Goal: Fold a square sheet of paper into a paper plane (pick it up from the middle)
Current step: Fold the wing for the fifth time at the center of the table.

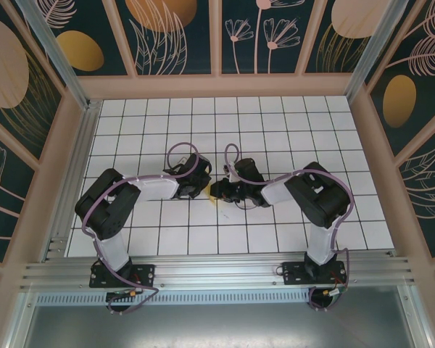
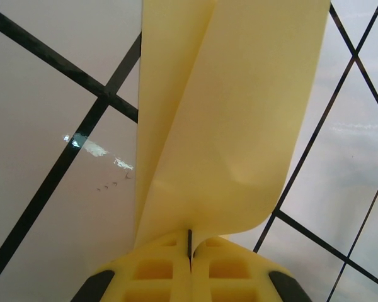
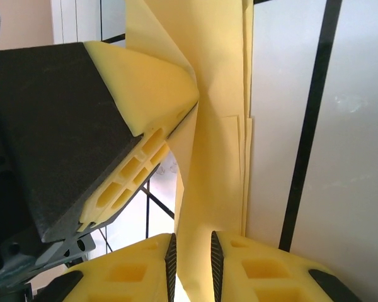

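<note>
overhead: folded paper [image 1: 216, 201] mostly hidden between left gripper [image 1: 205, 190] and right gripper [image 1: 219, 193] | wrist views: far end cut off

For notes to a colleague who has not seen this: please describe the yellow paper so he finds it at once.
Find the middle of the white tiled table, where the two arms meet. The pale-yellow paper is pinched in the left arm's fingers; unlike the yellow fingers, it is thin and creased.

The left arm [image 1: 109, 206] and right arm [image 1: 319, 196] are bent inward; the left gripper [image 2: 190, 248] is clamped on the paper [image 2: 239, 126], the right gripper [image 3: 192, 251] part open opposite.
</note>
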Robot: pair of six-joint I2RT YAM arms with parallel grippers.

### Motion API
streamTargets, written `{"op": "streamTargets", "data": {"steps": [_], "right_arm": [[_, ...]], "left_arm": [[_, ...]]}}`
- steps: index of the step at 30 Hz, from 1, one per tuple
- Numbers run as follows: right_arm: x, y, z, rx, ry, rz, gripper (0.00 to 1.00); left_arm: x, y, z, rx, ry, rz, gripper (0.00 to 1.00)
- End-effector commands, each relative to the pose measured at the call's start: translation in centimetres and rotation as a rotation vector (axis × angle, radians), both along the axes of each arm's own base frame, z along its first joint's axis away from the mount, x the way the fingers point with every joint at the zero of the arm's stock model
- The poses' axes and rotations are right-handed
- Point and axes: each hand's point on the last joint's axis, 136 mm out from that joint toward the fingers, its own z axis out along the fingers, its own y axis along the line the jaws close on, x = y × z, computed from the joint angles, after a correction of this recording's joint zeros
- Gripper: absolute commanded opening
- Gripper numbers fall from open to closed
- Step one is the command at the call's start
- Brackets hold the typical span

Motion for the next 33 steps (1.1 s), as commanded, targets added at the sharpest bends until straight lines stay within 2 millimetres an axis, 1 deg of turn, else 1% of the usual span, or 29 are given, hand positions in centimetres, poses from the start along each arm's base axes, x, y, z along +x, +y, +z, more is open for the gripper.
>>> {"op": "streamTargets", "data": {"steps": [1, 4, 7, 13, 19, 23, 26, 28, 31, 33], "right_arm": [[-0.8, 0.1, 0.8, 0.005, -0.039, 0.032, 0.24], [-1.0, 0.1, 1.0, -0.005, -0.058, 0.042, 0.25], [-1.2, 0.0, 1.1, -0.016, -0.080, 0.048, 0.28], [-1.2, 0.0, 0.2, -0.066, -0.089, 0.055, 0.29], [-1.2, 0.0, -0.5, -0.112, -0.098, 0.052, 0.24], [-1.1, 0.0, -0.9, -0.121, -0.084, 0.050, 0.18], [-1.1, 0.0, -1.2, -0.132, -0.074, 0.052, 0.16], [-1.1, 0.1, -1.1, -0.129, -0.078, 0.056, 0.18], [-1.1, 0.2, -0.9, -0.126, -0.087, 0.065, 0.25], [-1.0, 0.2, -0.8, -0.128, -0.091, 0.067, 0.27]], "left_arm": [[0.1, 0.5, 0.6, -0.013, -0.008, 0.029, 0.00], [0.0, 0.7, 0.4, -0.012, -0.005, 0.036, 0.00], [0.0, 0.8, 0.3, -0.015, -0.003, 0.042, 0.00], [0.1, 0.7, 0.3, -0.032, -0.003, 0.052, 0.00], [0.3, 0.9, 0.9, -0.077, -0.019, 0.083, 0.00], [0.3, 0.9, 1.1, -0.086, -0.022, 0.086, 0.00], [0.3, 0.8, 1.0, -0.092, -0.024, 0.085, 0.00], [0.4, 0.8, 0.9, -0.095, -0.022, 0.085, 0.00], [0.5, 0.7, 0.9, -0.097, -0.021, 0.085, 0.00], [0.5, 0.7, 0.9, -0.100, -0.021, 0.090, 0.00]]}}
